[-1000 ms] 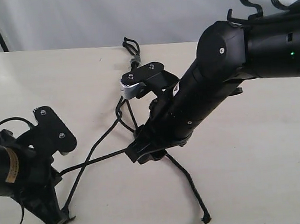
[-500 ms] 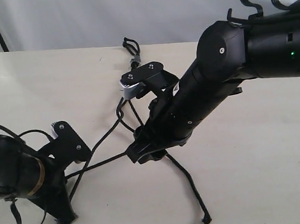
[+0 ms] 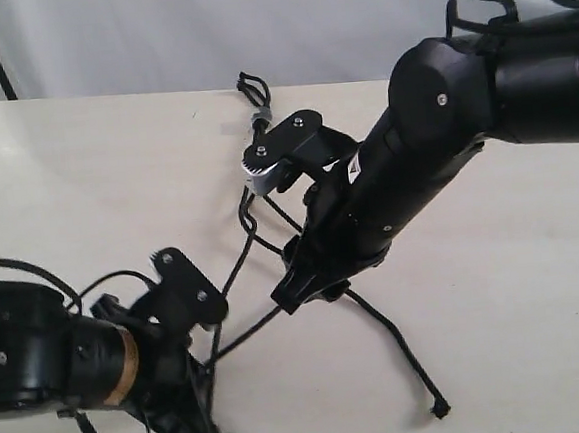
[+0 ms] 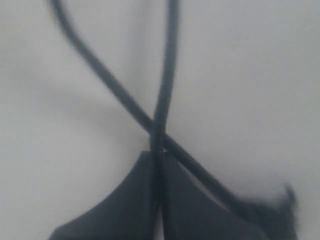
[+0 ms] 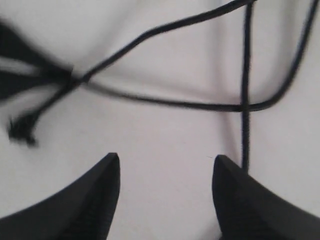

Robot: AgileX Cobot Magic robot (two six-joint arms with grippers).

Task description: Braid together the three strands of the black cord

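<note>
Jaws of the left gripper [image 4: 156, 156] are clenched on one thin, matte black woven strand [image 4: 166, 75], which leaves them nearly straight. This grip appears intended to keep the strand tensioned so it can be led across its neighbours. Just beyond the tips, a second black strand [image 4: 95, 70] crosses the held one diagonally.

Jaws of the right gripper [image 5: 165, 165] stand released with nothing between them. They are poised above the crossing strands, probably ready to take the next one.

A third black strand [image 3: 390, 344] lies loose on the pale cream worktop [image 3: 85, 172], ending in a knotted tip [image 3: 440, 408]. All three belong to the thin black cord [image 3: 232, 276] and are joined at a small grey band [image 3: 259, 117] near the worktop's far edge, with short loops [image 3: 249, 82] beyond it. Few crossings are formed, so the braid appears to be at an early stage.
</note>
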